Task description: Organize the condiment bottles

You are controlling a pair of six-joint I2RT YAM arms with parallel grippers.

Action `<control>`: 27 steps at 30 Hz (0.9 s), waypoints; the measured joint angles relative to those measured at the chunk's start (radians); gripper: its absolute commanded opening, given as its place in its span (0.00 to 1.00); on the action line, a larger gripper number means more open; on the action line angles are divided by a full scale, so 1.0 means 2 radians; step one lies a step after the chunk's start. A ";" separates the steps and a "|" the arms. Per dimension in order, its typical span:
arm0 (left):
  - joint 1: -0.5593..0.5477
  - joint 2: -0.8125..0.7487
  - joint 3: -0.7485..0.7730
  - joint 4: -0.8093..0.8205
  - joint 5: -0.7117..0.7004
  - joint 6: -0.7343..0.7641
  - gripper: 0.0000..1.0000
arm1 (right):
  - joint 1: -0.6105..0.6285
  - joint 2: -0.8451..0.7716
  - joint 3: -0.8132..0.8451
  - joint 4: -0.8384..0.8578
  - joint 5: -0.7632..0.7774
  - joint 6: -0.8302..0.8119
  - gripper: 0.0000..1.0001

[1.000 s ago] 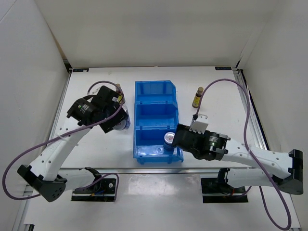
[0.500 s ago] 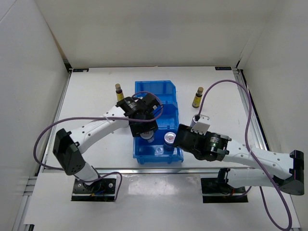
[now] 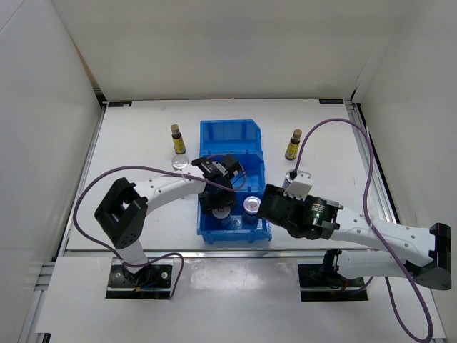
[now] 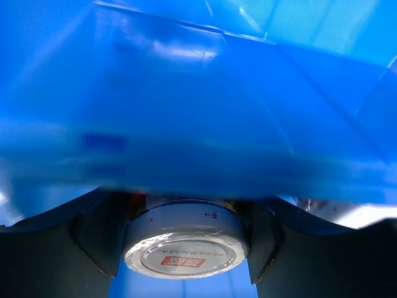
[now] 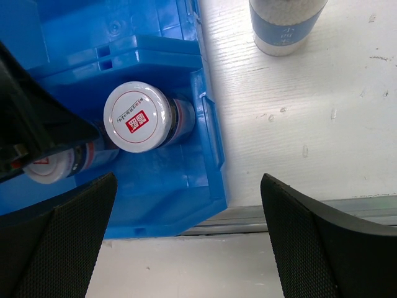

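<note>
My left gripper (image 3: 221, 207) is shut on a short silver jar with a red-marked lid (image 4: 186, 251), held low inside the near compartment of the blue bin (image 3: 230, 129). In the right wrist view this jar (image 5: 49, 167) shows at the left edge. A second silver jar (image 5: 138, 117) stands in the same compartment, also in the top view (image 3: 251, 205). My right gripper (image 5: 189, 242) is open and empty over the bin's near right corner. A white-blue cylinder (image 5: 286, 25) stands on the table right of the bin. Two amber bottles (image 3: 175, 138) (image 3: 293, 144) stand left and right of the bin.
Another silver-lidded cylinder (image 3: 180, 163) stands left of the bin. The bin's far and middle compartments show no bottles. The table's near edge with a metal rail (image 5: 291, 217) runs just below the bin. White walls enclose the table.
My left arm has swung from left of the bin into its near compartment with the jar, uncovering the left amber bottle and cylinder. The right arm has hardly moved.
</note>
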 measured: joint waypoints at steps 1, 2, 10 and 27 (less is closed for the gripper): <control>0.000 0.004 -0.002 0.003 0.002 0.001 0.18 | 0.000 0.000 0.000 0.000 0.001 0.000 1.00; 0.000 0.008 -0.003 0.007 0.004 0.002 0.21 | 0.000 0.000 0.000 0.000 0.001 0.000 1.00; 0.000 0.010 -0.003 0.006 0.003 0.007 0.75 | 0.000 0.001 0.000 0.000 0.002 0.000 1.00; -0.001 0.000 0.179 -0.044 -0.027 0.068 0.98 | -0.036 -0.009 0.183 -0.116 0.045 -0.159 1.00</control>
